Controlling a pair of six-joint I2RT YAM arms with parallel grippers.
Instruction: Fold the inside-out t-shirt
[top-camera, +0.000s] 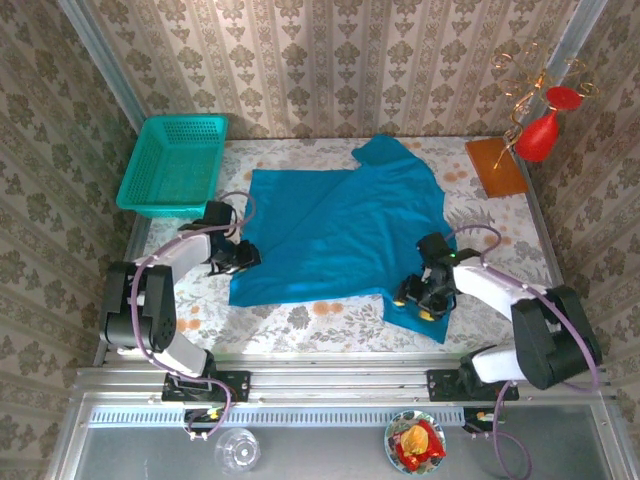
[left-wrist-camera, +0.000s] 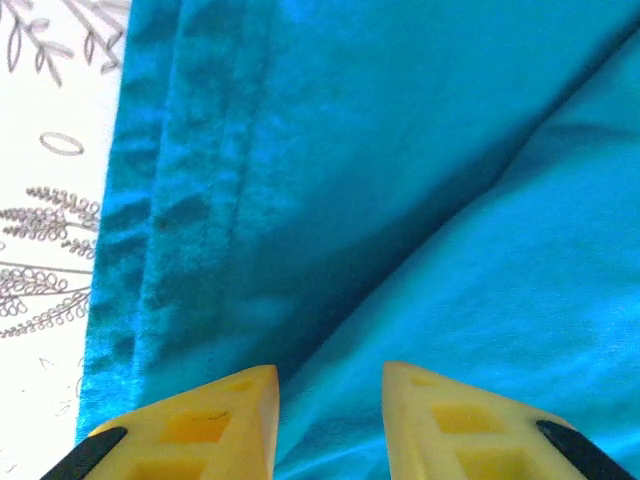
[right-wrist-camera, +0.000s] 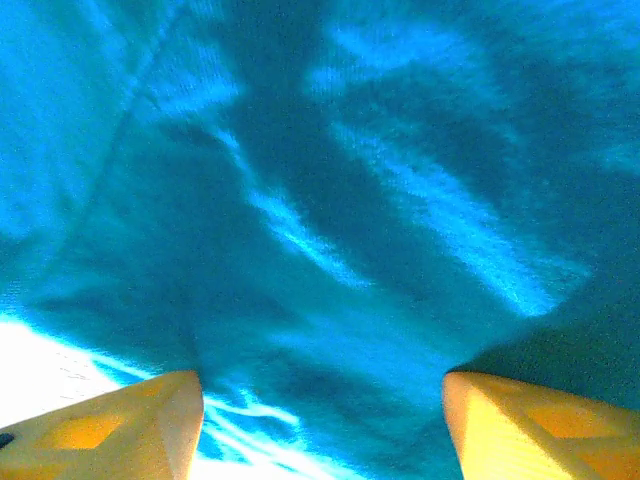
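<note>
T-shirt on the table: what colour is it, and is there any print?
The t-shirt is plain blue-teal with no print visible. It shows best in the top external view.

Table (top-camera: 300, 325) with floral-patterned cover carried a blue-teal t-shirt (top-camera: 340, 230) spread at its centre, a teal mesh basket (top-camera: 172, 165) at the far-left corner, and a brown rectangular board (top-camera: 495, 165) at far right.

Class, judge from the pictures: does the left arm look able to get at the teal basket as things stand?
Probably yes. The left claw sits at the left edge of the t-shirt, and the basket stands just beyond it, with nothing else lying between them.
</note>
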